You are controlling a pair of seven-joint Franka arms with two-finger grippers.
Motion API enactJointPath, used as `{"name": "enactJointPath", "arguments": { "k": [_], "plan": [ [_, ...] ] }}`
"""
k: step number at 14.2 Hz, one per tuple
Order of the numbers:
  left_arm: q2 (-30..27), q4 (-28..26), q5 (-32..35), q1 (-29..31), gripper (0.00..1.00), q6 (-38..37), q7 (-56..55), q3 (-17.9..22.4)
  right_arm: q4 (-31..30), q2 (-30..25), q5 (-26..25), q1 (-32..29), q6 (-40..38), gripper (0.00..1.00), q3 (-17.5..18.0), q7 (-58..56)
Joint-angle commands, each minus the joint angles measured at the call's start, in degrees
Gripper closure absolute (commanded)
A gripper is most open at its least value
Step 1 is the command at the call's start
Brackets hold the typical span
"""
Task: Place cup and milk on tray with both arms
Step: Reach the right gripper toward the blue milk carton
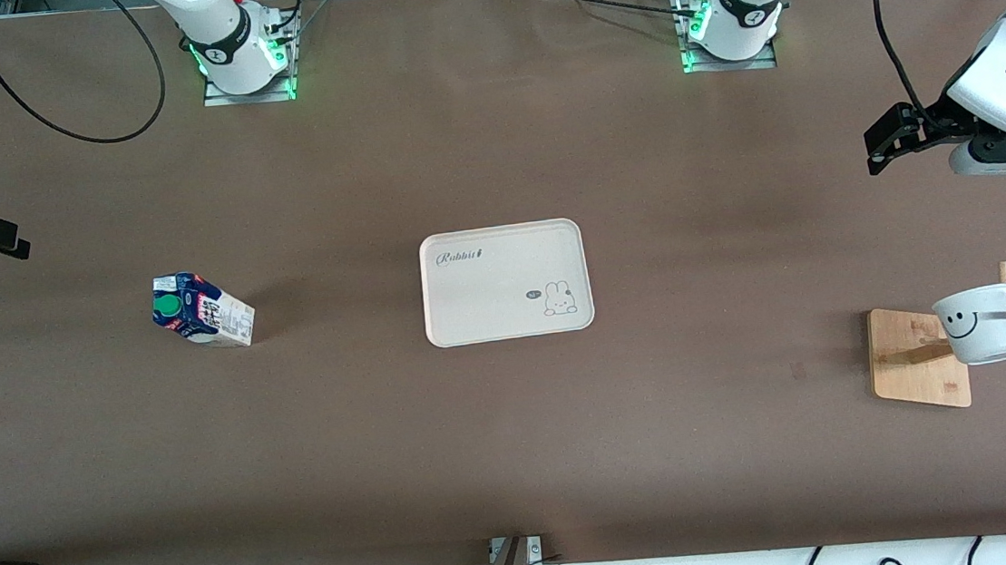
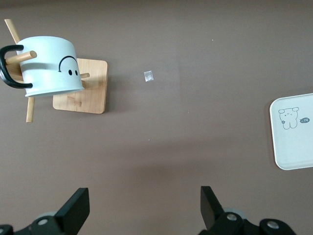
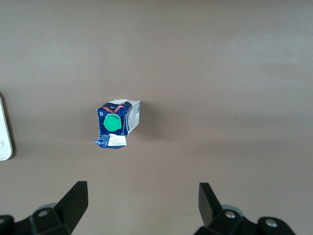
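Both end effectors are held spread, empty — the left end effector (image 2: 142, 208) over bare worktop (image 1: 517, 445) near the cup (image 1: 985, 325), hung on its rack (image 1: 915, 358); the right end effector (image 3: 142, 205) above the milk (image 1: 200, 311). The tray (image 1: 502, 269) lies between them.

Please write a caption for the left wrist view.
Open left claw above bare table, cup hanging on wooden rack.

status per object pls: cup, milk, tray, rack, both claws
cup: hung by its handle on a rack peg, tilted, not gripped
milk carton: upright on the table, green cap on, not gripped
tray: flat on the table, nothing on it
wooden rack: on the table, holding the cup
left claw: open, holds nothing, above the table near the rack
right claw: open, holds nothing, above the table near the carton
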Motion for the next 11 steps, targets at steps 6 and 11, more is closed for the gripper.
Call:
{"name": "enactJointPath", "arguments": {
  "k": [6, 11],
  "plan": [
    [0.5, 1.9, 0.4, 1.3, 0.00, -1.5, 1.1, -0.1, 1.6, 1.2, 0.9, 0.2, -0.2, 0.00, 0.2, -0.4],
    [0.4, 2.3, 0.5, 1.3, 0.00, -1.8, 0.6, -0.2, 1.6, 3.1, 0.2, 2.3, -0.1, 0.00, 0.3, -1.5]
  ]
}}
